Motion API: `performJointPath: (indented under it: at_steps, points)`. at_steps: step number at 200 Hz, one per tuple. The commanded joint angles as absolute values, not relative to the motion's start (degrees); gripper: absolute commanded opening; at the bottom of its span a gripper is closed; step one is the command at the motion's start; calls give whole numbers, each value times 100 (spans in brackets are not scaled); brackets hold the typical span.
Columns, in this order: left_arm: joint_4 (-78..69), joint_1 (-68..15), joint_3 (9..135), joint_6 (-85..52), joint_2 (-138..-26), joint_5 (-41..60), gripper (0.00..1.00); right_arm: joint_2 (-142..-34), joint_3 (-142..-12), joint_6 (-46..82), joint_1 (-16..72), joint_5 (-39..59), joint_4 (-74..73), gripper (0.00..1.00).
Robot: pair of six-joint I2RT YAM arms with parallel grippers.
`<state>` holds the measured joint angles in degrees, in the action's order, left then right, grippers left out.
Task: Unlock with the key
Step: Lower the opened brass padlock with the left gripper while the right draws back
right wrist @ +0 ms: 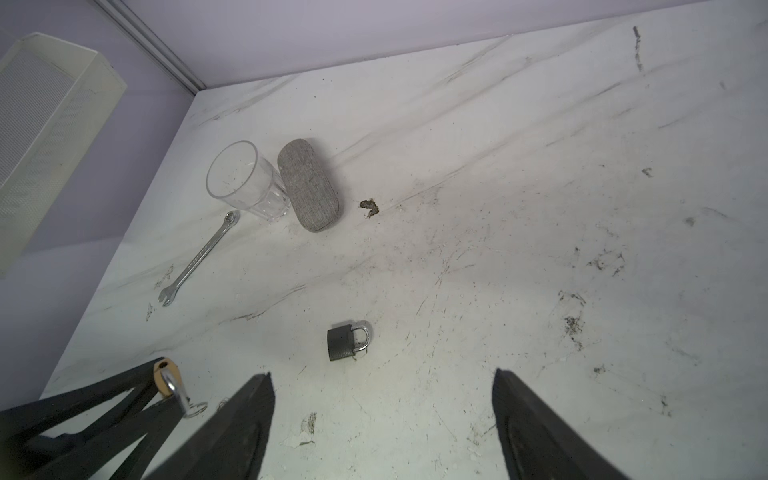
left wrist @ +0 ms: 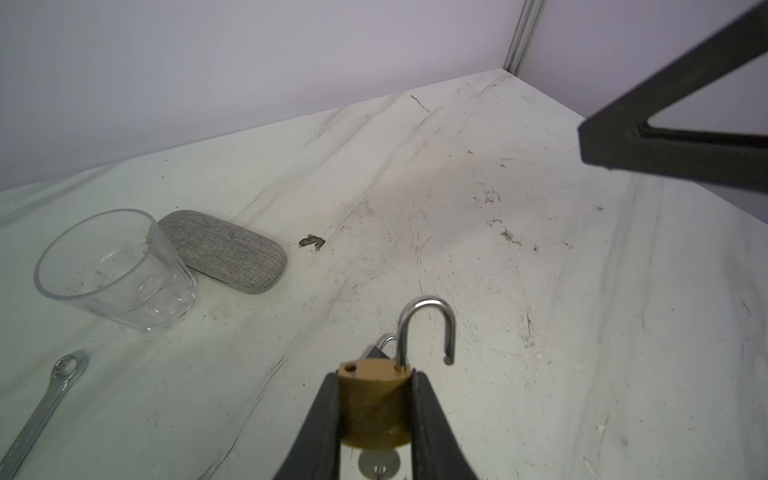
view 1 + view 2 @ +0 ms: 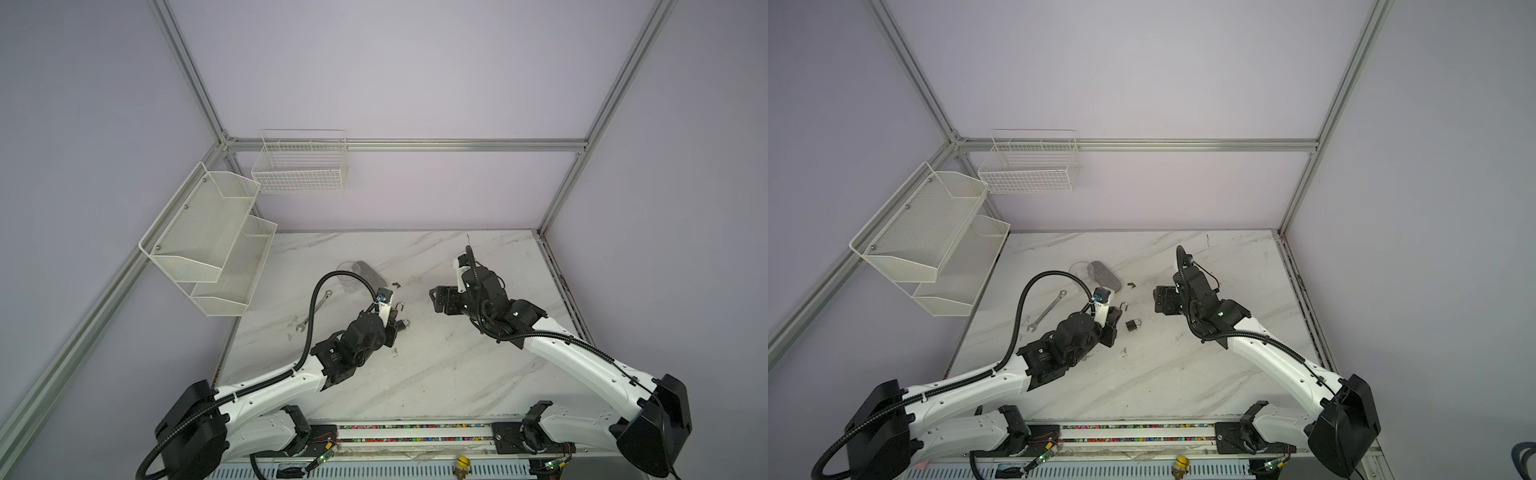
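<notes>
Two padlocks: brass padlock (image 2: pixel 374 399), shackle open, clamped in left gripper (image 2: pixel 376 376); grey padlock (image 1: pixel 343 341) lying loose. One glass (image 2: pixel 116 270), one case (image 2: pixel 224 251), one wrench (image 1: pixel 199 257). Empty right gripper (image 1: pixel 382 374) spread apart. One key (image 2: pixel 379 461), mostly cut off.

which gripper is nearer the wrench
Left. Left gripper, shut on the brass padlock, sits just right of the wrench in a top view; right gripper, open, is farther right.

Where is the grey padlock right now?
In both top views the grey padlock lies on the table, just right of the left end effector, which clamps the brass padlock.
</notes>
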<state>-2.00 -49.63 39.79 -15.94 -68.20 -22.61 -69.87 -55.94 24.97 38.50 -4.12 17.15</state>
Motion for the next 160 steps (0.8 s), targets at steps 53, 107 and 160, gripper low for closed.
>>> performJointPath:
  at_steps: [53, 107, 160]
  points:
    - [1876, -4115, 7060, -3562, -9523, -1786, 0, -6492, -4563, 3342, 3235, 86, 671, 87]
    - [3160, -4006, 8759, -3938, -11224, -1942, 0, -6431, -4202, 3429, 3085, 237, 425, 87]
    - [3498, -3926, 9475, -4150, -11985, -1895, 0, -6451, -4194, 3367, 3037, 251, 421, 87]
